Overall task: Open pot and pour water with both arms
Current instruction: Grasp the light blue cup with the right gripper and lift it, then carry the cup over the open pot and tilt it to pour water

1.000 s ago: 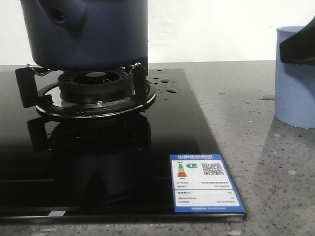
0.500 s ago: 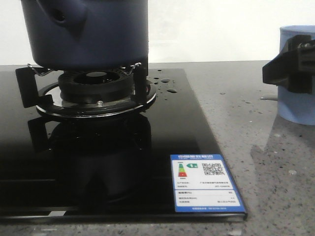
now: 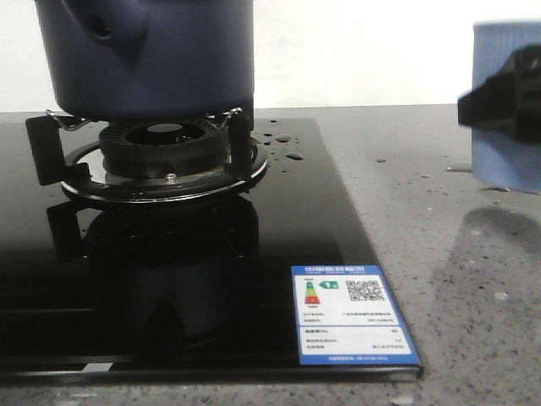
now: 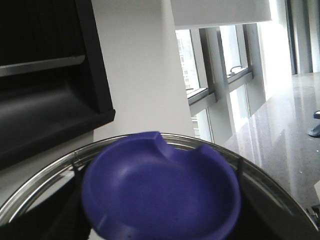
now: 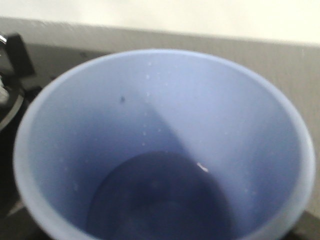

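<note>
- A grey speckled stone surface (image 3: 439, 279) carries everything.
- A glossy black glass cooktop (image 3: 211, 279) lies flat on the surface, at its left.
- A blue-bordered energy label (image 3: 353, 318) sits at the cooktop's near right corner.
- Water droplets (image 3: 287, 145) dot the glass near the burner (image 3: 161, 148).
- A small puddle (image 3: 461, 167) lies on the stone, to the right.

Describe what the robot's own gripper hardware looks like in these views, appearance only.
Very little shows. In the front view the right gripper is a blurred, matte black, blocky, angular shape at the right edge; no cables or markings can be made out. Neither wrist view shows more than dark bits of the fingers: the lid and the cup hide the rest.
</note>
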